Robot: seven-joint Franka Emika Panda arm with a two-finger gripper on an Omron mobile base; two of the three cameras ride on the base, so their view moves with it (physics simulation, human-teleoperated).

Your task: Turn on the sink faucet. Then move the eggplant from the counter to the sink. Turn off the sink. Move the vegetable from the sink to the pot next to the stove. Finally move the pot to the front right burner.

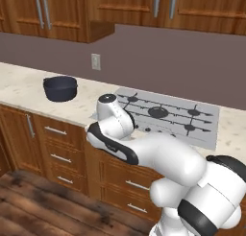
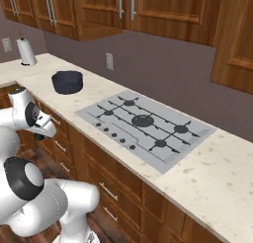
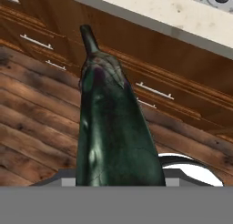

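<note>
Eggplant (image 3: 113, 127), pinched in the gripper with its long axis running out along the fingers, stem away, hangs low before the cabinet drawers, while the pot (image 1: 60, 88) waits up on the counter's (image 1: 24, 93) left stretch beside the stove (image 1: 168, 115).

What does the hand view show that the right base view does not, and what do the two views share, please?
Hand view: the eggplant, close up, rising from between the gripper's fingers, with wooden floor behind it. Right base view: the pot on the counter, the stove, a paper towel roll and a wall outlet. Shared: the counter edge and the drawer fronts below it.
</note>
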